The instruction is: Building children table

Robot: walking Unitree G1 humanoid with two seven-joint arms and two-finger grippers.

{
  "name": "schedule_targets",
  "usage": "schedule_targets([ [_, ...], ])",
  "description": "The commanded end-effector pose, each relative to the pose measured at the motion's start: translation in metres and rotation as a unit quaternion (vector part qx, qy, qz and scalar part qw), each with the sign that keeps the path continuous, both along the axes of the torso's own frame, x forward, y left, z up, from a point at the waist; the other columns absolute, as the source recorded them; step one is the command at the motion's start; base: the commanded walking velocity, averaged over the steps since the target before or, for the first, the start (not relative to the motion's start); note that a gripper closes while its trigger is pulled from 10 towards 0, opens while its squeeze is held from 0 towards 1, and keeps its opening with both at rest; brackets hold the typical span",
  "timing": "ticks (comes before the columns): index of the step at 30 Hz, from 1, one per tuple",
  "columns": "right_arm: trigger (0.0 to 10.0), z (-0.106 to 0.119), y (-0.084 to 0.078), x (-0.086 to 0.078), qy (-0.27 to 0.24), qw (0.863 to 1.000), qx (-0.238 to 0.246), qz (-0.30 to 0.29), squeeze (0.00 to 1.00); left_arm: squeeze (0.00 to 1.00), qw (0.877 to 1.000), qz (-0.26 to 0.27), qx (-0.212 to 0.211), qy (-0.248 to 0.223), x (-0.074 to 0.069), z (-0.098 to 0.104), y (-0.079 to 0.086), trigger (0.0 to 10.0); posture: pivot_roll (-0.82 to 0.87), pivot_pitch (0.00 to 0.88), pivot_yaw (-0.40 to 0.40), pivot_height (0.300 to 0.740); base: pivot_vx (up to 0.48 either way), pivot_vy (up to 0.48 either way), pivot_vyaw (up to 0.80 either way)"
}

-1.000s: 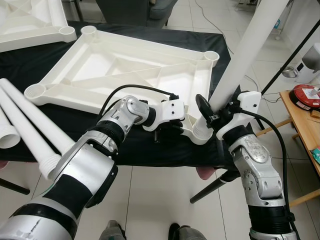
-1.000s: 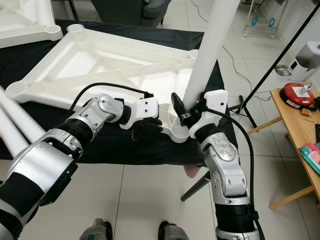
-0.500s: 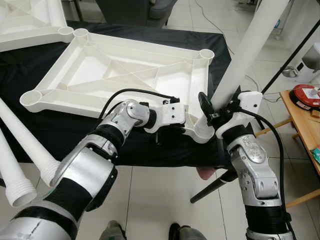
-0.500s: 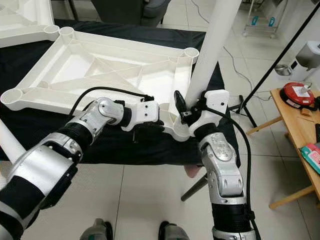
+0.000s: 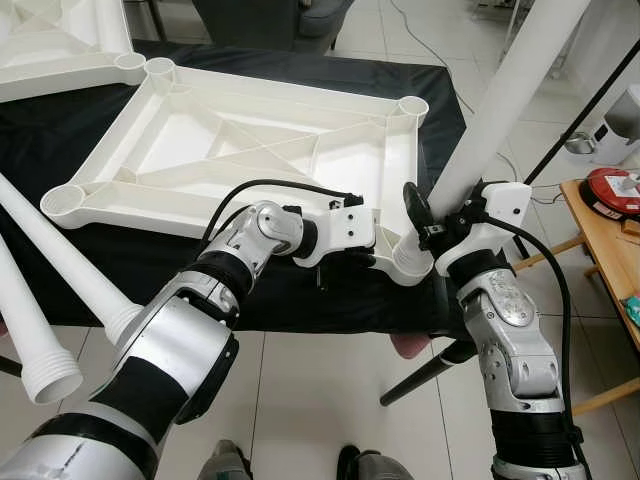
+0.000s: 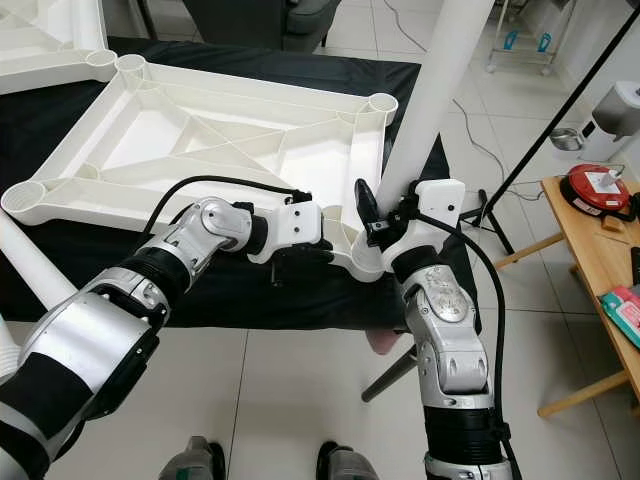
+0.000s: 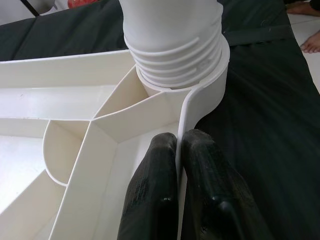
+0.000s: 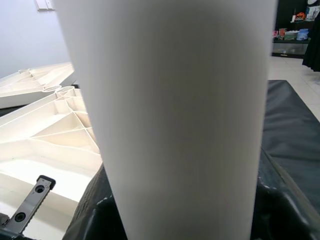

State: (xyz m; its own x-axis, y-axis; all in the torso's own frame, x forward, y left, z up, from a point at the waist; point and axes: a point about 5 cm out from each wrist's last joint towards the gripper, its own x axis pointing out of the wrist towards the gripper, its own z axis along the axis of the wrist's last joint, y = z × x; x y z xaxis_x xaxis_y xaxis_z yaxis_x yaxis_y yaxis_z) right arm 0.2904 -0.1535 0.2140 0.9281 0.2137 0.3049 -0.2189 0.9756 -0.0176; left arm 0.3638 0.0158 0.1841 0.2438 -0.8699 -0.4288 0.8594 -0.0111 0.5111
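tabletop (image 5: 250, 140) shifted; right tool (image 5: 432, 222) keeps gripping leg (image 5: 495, 110).

Pale tiled floor (image 5: 330, 400) is being lit evenly. Black cloth (image 5: 60, 120) is being spread over work surface. Wooden side table (image 5: 600, 235) is standing at right, red item (image 5: 612, 190) lying on it. Cable (image 5: 420, 40) is trailing across tiles.

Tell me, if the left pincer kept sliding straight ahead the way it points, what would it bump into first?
Probably the corner socket of the tabletop, where the leg is threaded in; the left pincer already pinches the rim leading to it.
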Motion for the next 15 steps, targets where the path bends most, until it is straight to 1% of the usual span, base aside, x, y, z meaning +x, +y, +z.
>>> schedule_targets([
  [1,10.0,-0.023,-0.005,0.005,0.063,0.997,0.022,-0.025,0.0,0.0,0.991,0.105,-0.078,-0.034,0.008,-0.001,0.0,10.0,0.1,0.175,-0.008,0.74,0.0,0.0,0.0],
  [2,10.0,-0.023,-0.005,0.006,0.062,0.997,0.027,-0.031,0.0,0.0,0.991,0.099,-0.085,-0.042,0.008,0.003,-0.004,10.0,0.1,0.175,-0.008,0.74,0.0,0.0,0.0],
  [5,10.0,-0.022,-0.006,0.006,0.061,0.997,0.03,-0.034,0.0,0.0,0.99,0.094,-0.089,-0.047,0.007,0.006,-0.006,10.0,0.1,0.175,-0.008,0.74,0.0,0.0,0.0],
  [6,10.0,-0.021,-0.005,0.007,0.06,0.997,0.032,-0.035,0.0,0.22,0.992,0.082,-0.084,-0.05,0.006,0.007,-0.008,10.0,0.1,0.175,-0.008,0.74,0.0,0.0,0.0],
  [7,10.0,-0.021,-0.005,0.007,0.06,0.997,0.032,-0.035,0.0,0.22,0.992,0.082,-0.084,-0.05,0.006,0.007,-0.008,10.0,0.1,0.175,-0.008,0.74,0.0,0.0,0.0],
  [8,10.0,-0.02,-0.005,0.007,0.058,0.997,0.033,-0.034,0.0,1.0,0.994,0.062,-0.071,-0.05,0.003,0.005,-0.01,10.0,0.1,0.175,-0.008,0.74,0.0,0.0,0.0],
  [9,10.0,-0.02,-0.004,0.008,0.056,0.997,0.034,-0.032,0.0,1.0,0.996,0.049,-0.058,-0.052,0.001,0.003,-0.011,10.0,0.1,0.175,-0.008,0.74,0.0,0.0,0.0],
  [10,10.0,-0.02,-0.004,0.008,0.056,0.997,0.034,-0.032,0.0,1.0,0.996,0.049,-0.058,-0.052,0.001,0.003,-0.011,10.0,0.1,0.175,-0.008,0.74,0.0,0.0,0.0],
  [11,10.0,-0.019,-0.004,0.008,0.054,0.997,0.036,-0.031,0.0,1.0,0.997,0.036,-0.041,-0.046,-0.001,-0.001,-0.011,10.0,0.1,0.175,-0.008,0.74,0.0,0.0,0.0],
  [12,10.0,-0.018,-0.005,0.008,0.053,0.997,0.038,-0.031,0.0,0.0,0.999,0.023,-0.02,-0.043,-0.002,-0.005,-0.01,10.0,0.1,0.175,-0.008,0.74,0.0,0.0,0.0],
  [13,10.0,-0.017,-0.006,0.008,0.052,0.997,0.039,-0.032,0.0,0.0,0.999,0.015,-0.005,-0.044,-0.003,-0.007,-0.01,10.0,0.1,0.175,-0.008,0.74,0.0,0.0,0.0],
  [14,10.0,-0.017,-0.006,0.008,0.052,0.997,0.039,-0.032,0.0,0.0,0.999,0.015,-0.005,-0.044,-0.003,-0.007,-0.01,10.0,0.1,0.175,-0.008,0.74,0.0,0.0,0.0],
  [15,10.0,-0.017,-0.007,0.008,0.051,0.997,0.039,-0.033,0.0,0.0,0.999,0.007,0.008,-0.047,-0.005,-0.009,-0.01,10.0,0.1,0.175,-0.008,0.74,0.0,0.0,0.0],
])
